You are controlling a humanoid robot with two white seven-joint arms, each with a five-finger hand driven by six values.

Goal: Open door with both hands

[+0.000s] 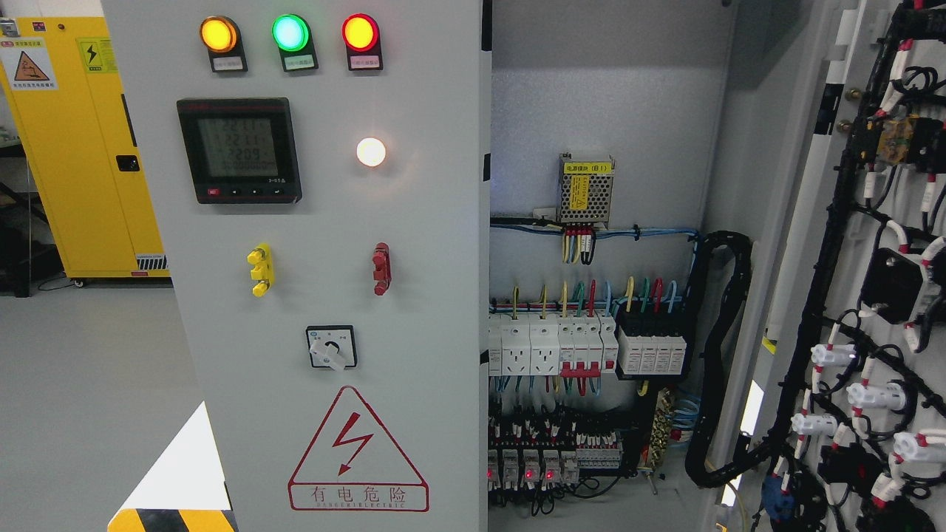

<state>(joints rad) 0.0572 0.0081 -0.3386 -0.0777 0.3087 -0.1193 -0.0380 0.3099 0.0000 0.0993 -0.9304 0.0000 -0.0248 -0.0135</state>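
A grey electrical cabinet fills the view. Its left door [325, 222] is shut and carries three indicator lamps, a digital meter [239, 150], a lit white lamp, a yellow handle [261, 270], a red handle [381, 268], a rotary switch [331, 348] and a red high-voltage warning triangle. The right door [872, 281] stands swung wide open at the right, its wired inner face towards me. The cabinet interior [591, 310] shows a power supply, breakers and relays. Neither of my hands nor arms is in view.
A yellow safety cabinet [81, 148] stands at the back left on the grey floor. A black cable conduit [728, 355] loops from the interior to the open door. A yellow-black striped floor marking [174, 519] lies at the lower left.
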